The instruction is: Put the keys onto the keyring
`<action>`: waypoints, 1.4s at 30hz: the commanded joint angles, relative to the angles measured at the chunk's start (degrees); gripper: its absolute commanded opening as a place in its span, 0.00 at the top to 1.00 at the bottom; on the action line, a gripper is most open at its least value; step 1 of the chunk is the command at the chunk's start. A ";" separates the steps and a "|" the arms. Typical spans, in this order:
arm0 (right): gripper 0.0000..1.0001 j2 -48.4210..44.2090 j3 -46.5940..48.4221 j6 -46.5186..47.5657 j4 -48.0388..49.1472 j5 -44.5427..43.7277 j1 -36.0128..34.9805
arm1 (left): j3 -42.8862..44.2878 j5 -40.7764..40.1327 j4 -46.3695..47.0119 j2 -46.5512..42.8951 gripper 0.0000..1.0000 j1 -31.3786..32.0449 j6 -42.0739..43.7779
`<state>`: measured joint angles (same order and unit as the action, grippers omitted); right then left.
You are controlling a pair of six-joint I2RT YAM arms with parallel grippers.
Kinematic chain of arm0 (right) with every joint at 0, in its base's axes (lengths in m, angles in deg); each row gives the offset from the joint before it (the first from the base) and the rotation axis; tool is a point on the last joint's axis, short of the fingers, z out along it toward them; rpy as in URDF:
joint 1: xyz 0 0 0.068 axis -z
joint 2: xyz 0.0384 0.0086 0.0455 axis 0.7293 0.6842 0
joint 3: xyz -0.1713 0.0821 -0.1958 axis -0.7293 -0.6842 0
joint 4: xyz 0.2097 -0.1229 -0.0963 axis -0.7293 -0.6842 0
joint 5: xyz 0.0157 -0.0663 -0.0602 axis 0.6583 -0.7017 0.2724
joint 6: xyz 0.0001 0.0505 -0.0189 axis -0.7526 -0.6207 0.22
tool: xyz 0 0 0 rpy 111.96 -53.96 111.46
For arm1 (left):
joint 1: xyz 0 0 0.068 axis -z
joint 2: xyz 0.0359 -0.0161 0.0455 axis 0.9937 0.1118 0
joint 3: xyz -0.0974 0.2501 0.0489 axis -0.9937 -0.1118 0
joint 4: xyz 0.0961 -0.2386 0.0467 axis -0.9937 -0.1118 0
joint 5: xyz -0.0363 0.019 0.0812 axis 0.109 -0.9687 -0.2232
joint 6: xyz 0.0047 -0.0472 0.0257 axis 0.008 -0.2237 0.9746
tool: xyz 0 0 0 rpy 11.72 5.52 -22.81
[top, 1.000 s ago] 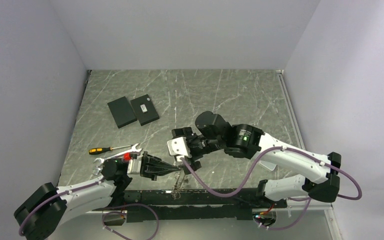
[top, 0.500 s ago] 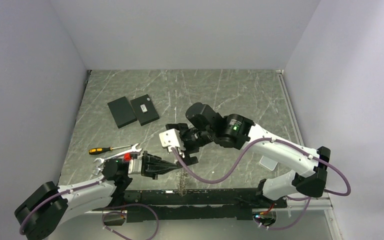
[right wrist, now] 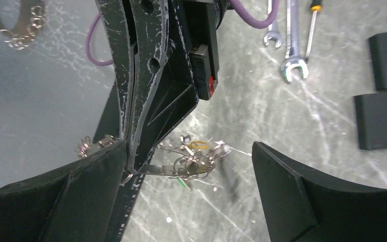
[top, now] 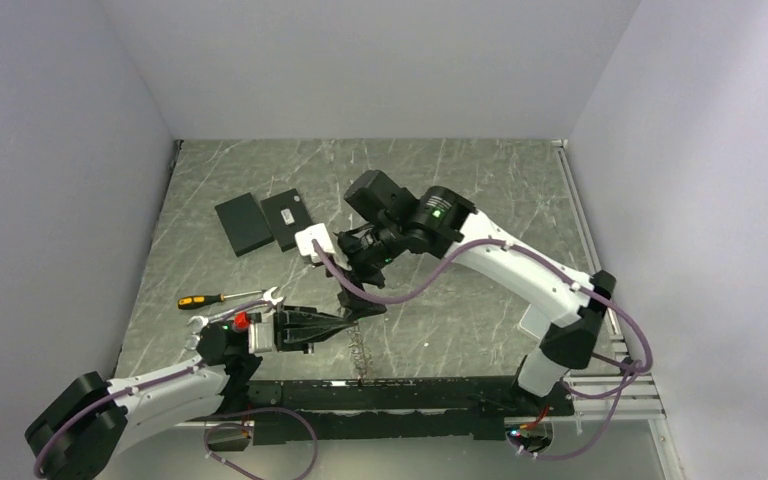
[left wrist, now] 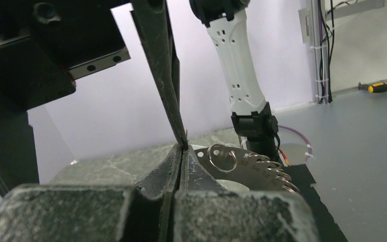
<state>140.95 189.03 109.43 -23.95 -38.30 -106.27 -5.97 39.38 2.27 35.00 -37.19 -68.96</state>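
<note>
Right wrist view: the right gripper (right wrist: 189,151) gapes wide, its dark fingers at the lower left and lower right of the frame, touching nothing. Between them, mid-frame above the marbled table (right wrist: 282,151), the left gripper (right wrist: 129,169) is pinched tight on the keyring (right wrist: 186,165). Tiny keys (right wrist: 201,147), one yellow-touched, cluster against it; whether they are threaded on cannot be told. In the top external view the chain (top: 360,355) hangs below the left fingertips.

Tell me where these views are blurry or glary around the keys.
Top external: evenly lit and sharp, but fine detail is too small to resolve. Left wrist: the left gripper is a dark, soft foreground against a bright wall. Right wrist: the keys glint, slightly soft; the right gripper's fingers are sharp.
</note>
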 commanded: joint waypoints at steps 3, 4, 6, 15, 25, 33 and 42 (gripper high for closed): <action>0.00 4.70 2.69 -2.86 -3.72 -0.98 2.13 | 1.05 -3.71 6.58 0.14 1.00 0.00 2.25; 0.00 4.97 3.42 -3.24 -2.25 -1.80 2.40 | 0.91 -4.18 6.58 -0.29 1.00 0.01 2.21; 0.00 3.55 3.26 -4.35 2.12 -1.98 3.13 | 0.52 -4.87 6.50 -1.17 1.00 0.01 2.23; 0.00 -18.41 -27.03 -15.83 50.36 -28.00 4.66 | 0.55 -7.71 -0.53 -7.27 1.00 0.01 2.32; 0.00 -19.56 -34.75 -36.26 56.69 -49.21 10.61 | 19.77 -23.49 -58.61 -23.69 1.00 -0.06 32.69; 0.00 -10.72 -36.65 -48.56 60.60 -42.85 11.70 | 23.77 -40.70 -73.32 -27.73 1.00 -0.09 41.46; 0.00 -22.45 -43.58 -29.14 61.50 -20.25 11.80 | 23.85 -25.97 -79.64 -36.61 1.00 -0.08 36.13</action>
<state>128.66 147.02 69.34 34.30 -71.35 -94.40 16.54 6.95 -77.36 1.26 -37.36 -31.19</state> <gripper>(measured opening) 0.997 0.008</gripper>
